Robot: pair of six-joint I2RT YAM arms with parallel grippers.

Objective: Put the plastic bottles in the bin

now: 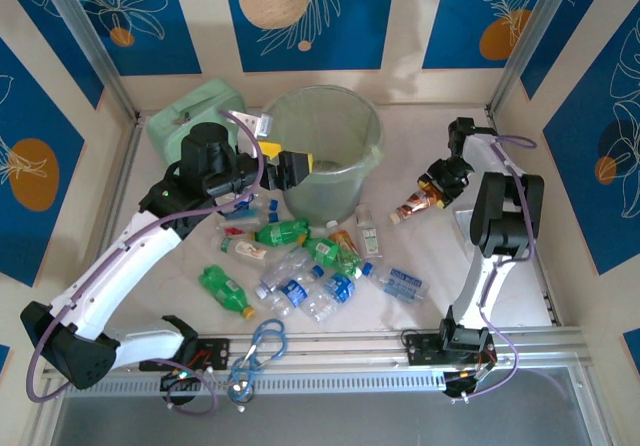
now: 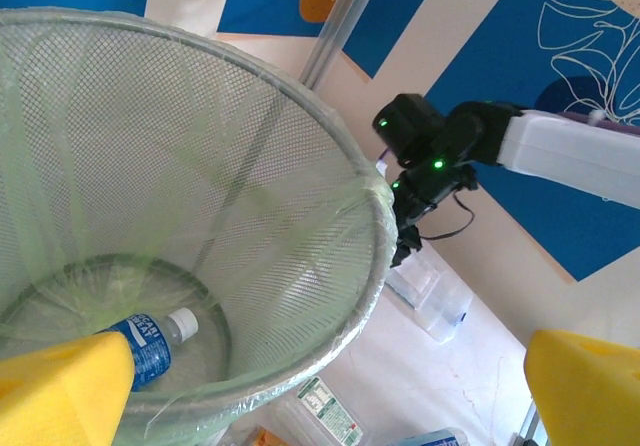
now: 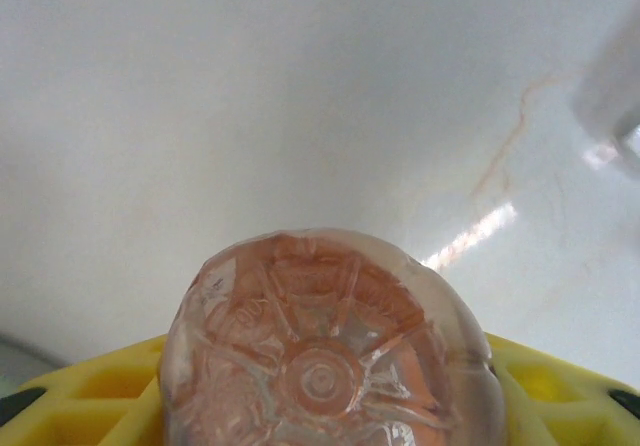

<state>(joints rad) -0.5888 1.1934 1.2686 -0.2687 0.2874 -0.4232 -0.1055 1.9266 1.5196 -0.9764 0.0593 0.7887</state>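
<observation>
White table (image 1: 410,141) | left gripper (image 1: 292,169) spread over bin (image 1: 325,93) rim, blue-labelled bottle (image 2: 150,344) inside bin | right gripper (image 1: 437,188) right of bin, brown-labelled bottle (image 1: 413,206) between its fingers (image 3: 80,396), pinch unclear | other bottles (image 1: 300,261) on bin's near side

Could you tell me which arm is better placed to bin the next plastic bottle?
Right: the right end effector has a clear brown-labelled plastic bottle between its fingers, right of the round pale-green plastic bin; the left end effector hangs open and empty over it.

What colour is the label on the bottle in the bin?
The label is blue; left wrist view.
</observation>
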